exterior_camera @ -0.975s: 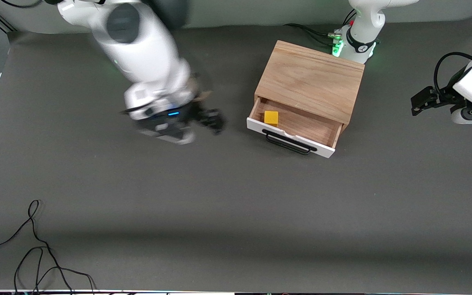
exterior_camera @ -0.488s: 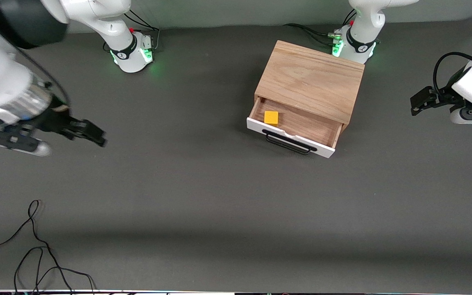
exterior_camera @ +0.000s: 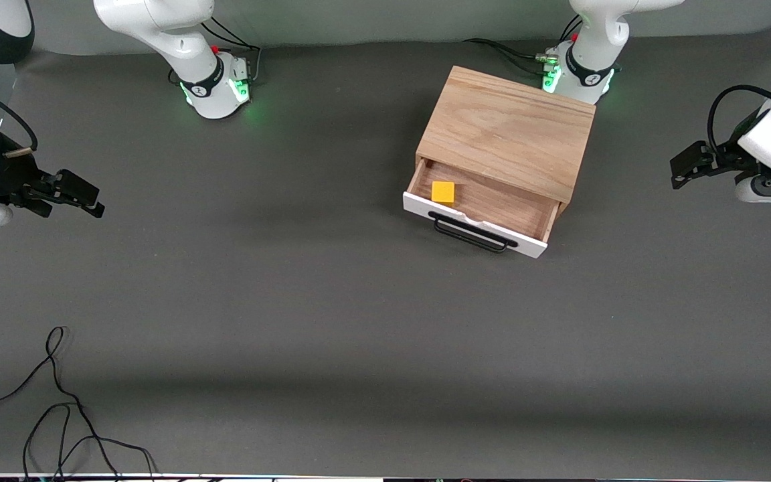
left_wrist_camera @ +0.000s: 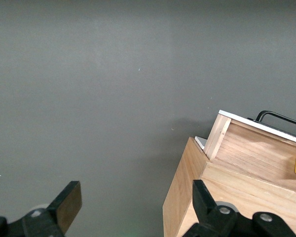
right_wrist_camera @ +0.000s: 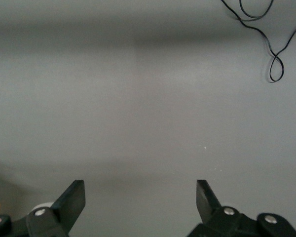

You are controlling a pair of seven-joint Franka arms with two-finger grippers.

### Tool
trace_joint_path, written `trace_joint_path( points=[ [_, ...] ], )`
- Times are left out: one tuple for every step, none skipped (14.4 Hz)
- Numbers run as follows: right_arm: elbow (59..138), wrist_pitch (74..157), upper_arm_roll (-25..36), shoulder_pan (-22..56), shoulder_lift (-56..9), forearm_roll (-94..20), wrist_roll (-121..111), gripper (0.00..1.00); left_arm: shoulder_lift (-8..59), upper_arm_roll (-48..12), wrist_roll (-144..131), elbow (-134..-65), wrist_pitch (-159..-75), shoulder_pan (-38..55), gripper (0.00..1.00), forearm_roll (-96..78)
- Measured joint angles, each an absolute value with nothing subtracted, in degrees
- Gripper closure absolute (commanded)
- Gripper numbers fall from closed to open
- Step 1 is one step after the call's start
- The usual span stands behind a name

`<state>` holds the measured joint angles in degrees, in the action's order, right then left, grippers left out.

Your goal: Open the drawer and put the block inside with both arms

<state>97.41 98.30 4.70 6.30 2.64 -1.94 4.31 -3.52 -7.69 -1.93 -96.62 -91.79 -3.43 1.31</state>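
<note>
Front view: the drawer stands pulled out of the wooden box, and the block lies inside it, in the corner toward the right arm's end, close to the white front. The right gripper hangs over bare table at its own end, the left gripper over the table at the other end, both well apart from the box. The task looks done, so little can go wrong unless an arm swings back low and knocks the open drawer or its black handle.

Left wrist view: the fingers are spread wide and empty; the box corner and a sliver of the block show near them, so a careless descent could clip the box.

Right wrist view: fingers spread, nothing held, only table and a loose cable, which a low sweep could snag.
</note>
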Motion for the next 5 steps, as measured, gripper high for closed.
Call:
trace_joint_path(
  points=[
    [97.4, 97.59, 4.67, 6.39, 2.64, -1.94, 3.66, 0.0, -3.52, -7.69, -1.93, -96.62, -91.79, -3.43, 0.0, 1.31],
    [97.38, 96.8, 4.64, 6.5, 2.64, -1.94, 3.36, 0.0, -3.52, -7.69, -1.93, -96.63, -91.79, -3.43, 0.0, 1.31],
    [97.32, 95.63, 4.59, 6.59, 2.65, -1.88, 3.23, 0.0, -3.52, -7.69, -1.93, -96.62, -91.79, -3.43, 0.0, 1.32],
    [97.14, 94.5, 4.54, 6.61, 2.65, -1.85, 3.14, 0.0, -3.52, -7.69, -1.93, -96.63, -91.79, -3.43, 0.0, 1.32],
    [96.75, 93.32, 4.53, 6.61, 2.65, -1.82, 3.08, 0.0, -3.52, -7.69, -1.93, -96.63, -91.79, -3.43, 0.0, 1.32]
  ],
)
